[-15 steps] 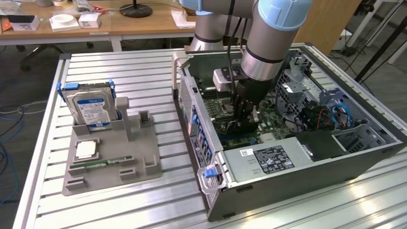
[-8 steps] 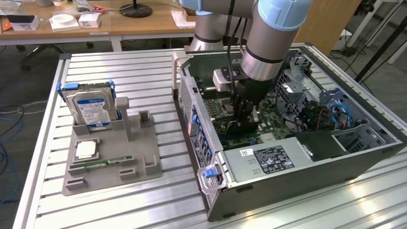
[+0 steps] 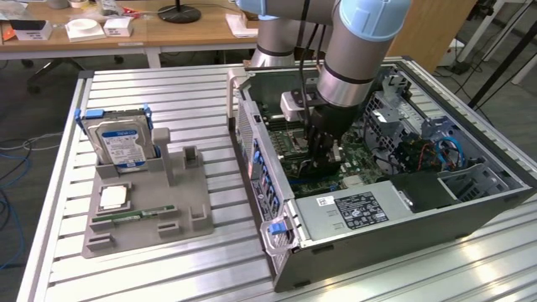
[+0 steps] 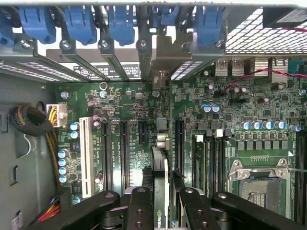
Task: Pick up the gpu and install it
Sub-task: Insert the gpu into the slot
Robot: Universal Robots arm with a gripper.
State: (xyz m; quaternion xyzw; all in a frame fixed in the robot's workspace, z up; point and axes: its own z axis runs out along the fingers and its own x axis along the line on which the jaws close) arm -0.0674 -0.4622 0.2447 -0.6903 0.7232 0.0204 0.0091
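A: How's the arm posed?
B: Reaching straight down into the open computer case (image 3: 436, 207), end effector (image 4: 163, 196) clamped on the gpu (image 4: 161, 175).
A: And the card?
B: Edge-on, upright over the motherboard (image 4: 129, 100) slots.

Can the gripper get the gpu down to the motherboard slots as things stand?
Probably yes: the gripper holds the gpu edge-on above the motherboard, and nothing visibly blocks the black slots beneath.

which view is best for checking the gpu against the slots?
Wrist view: the gpu stands edge-on in the tool, straight above the motherboard slots. The exterior view has the arm hiding most of the card inside the case.
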